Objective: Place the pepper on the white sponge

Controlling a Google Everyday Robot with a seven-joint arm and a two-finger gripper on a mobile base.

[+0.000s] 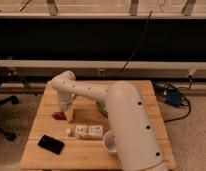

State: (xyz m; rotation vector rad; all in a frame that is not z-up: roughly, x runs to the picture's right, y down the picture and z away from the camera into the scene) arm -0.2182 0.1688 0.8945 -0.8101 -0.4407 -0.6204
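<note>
The small dark red pepper [58,115] lies on the wooden table [141,100], left of centre. The cream piece right next to it on its right is my gripper's finger. My gripper [66,107] hangs at the end of the white arm, pointing down, with its fingers down at the pepper's right end. The arm does not hide the pepper.
A white bottle with dark spots [88,131] lies in front of the gripper. A round white cup [110,142] stands front centre, partly behind the arm. A flat black slab [51,144] lies front left. A green bowl [101,107] peeks out behind the arm.
</note>
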